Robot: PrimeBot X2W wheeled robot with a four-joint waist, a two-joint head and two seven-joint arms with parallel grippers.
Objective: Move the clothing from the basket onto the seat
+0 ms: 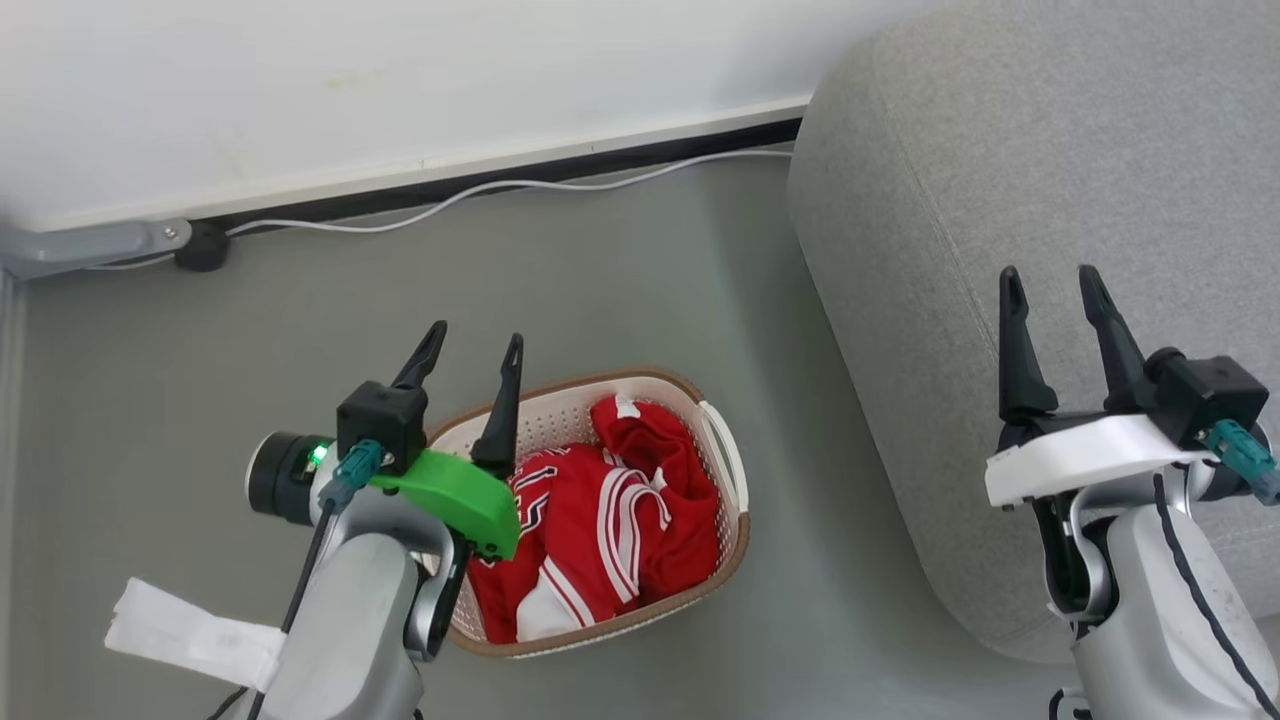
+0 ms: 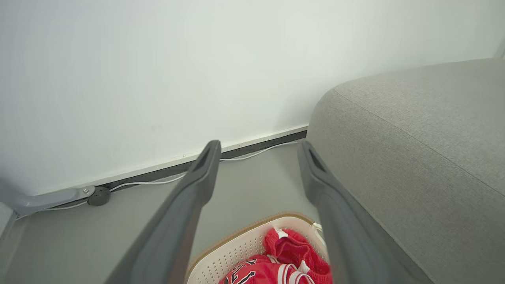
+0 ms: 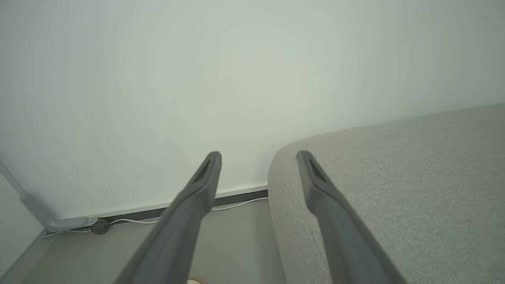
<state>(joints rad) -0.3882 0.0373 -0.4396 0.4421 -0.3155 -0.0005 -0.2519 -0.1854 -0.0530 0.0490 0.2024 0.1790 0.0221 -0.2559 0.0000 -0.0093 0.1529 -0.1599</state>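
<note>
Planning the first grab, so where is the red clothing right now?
In the head view the clothing lies bunched inside the basket on the floor, left of the seat; the open left gripper shows at the basket's left edge.

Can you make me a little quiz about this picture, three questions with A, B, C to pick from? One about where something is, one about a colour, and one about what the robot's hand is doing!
1. What colour is the sofa?
A. light grey
B. blue
C. brown

2. Where are the red clothes?
A. on the sofa
B. in the basket
C. held up in the air

3. How is the left gripper?
A. shut on the clothes
B. shut on the basket's handle
C. open, holding nothing

Answers:
1 A, its fabric is pale grey all over.
2 B, the clothes lie heaped inside the basket's walls.
3 C, its two fingers stand apart with nothing between them.
</note>
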